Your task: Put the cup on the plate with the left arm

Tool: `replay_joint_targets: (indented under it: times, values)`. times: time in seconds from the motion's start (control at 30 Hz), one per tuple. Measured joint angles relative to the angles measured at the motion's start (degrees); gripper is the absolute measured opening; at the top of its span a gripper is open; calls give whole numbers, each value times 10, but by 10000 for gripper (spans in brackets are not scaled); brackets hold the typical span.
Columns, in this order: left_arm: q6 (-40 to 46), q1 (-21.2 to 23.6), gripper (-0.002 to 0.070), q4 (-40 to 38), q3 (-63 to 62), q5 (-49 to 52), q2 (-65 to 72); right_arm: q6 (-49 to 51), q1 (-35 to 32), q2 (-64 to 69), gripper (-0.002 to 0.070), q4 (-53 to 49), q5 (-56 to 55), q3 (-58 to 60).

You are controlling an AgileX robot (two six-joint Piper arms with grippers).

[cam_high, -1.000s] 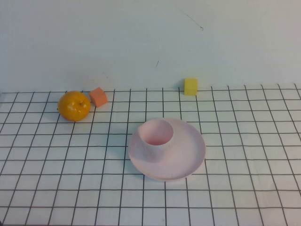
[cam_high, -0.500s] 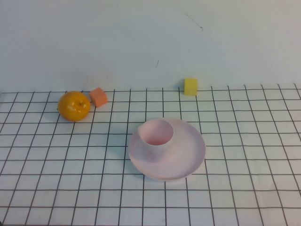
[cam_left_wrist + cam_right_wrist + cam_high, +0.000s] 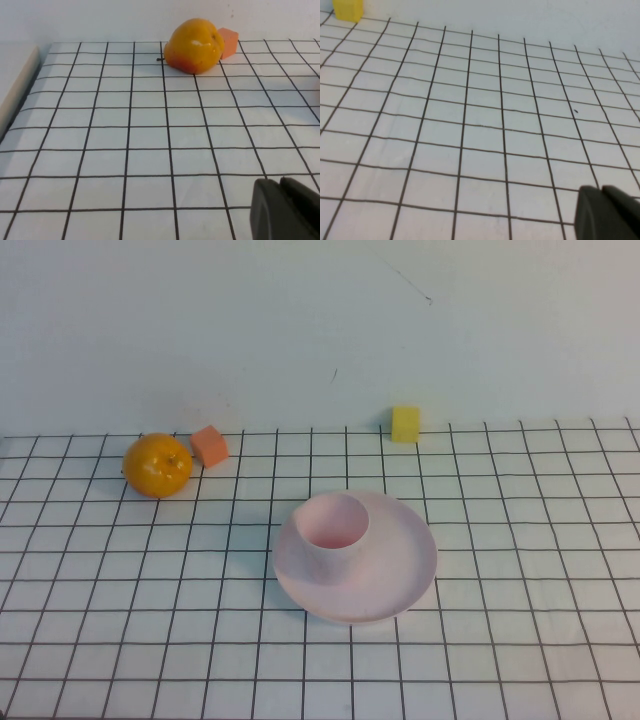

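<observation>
High view shows the cup (image 3: 333, 534) standing upright on the plate (image 3: 400, 560), set toward the plate's left part, its pinker inside open to the camera. The plate rests on the gridded table (image 3: 520, 640). Neither arm appears in this view.

Left wrist view catches the left gripper (image 3: 285, 207) only as two dark finger ends at the picture's edge, pressed side by side with just a thin seam between them, so it is closed and has hold of nothing. It hangs well above bare grid squares. Ahead of it, well apart, lies the orange (image 3: 195, 45), and the orange cube (image 3: 228, 42) sits just beside the fruit, on its far side from the pincer. Only a pink sliver of the cup or plate can be made out from this pincer's camera.

Right wrist view gives the right gripper (image 3: 607, 210) the same way: two dark finger ends lying together with only a thin seam, closed and gripping nothing, over bare grid squares. Far ahead of it, near the wall, stands the yellow cube (image 3: 348, 10).

From above, the orange (image 3: 157, 464) and orange cube (image 3: 209, 445) lie well apart from the plate, toward the back on the left, and the yellow cube (image 3: 405, 424) stands behind the plate by the wall.
</observation>
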Motion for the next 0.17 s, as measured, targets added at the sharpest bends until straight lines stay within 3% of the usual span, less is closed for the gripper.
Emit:
replay_joint_targets:
  times: [0.17]
  values:
    - [-18, -5, -1, 11, 0, 0, 0, 0, 0, 0, -2, 0, 0, 0]
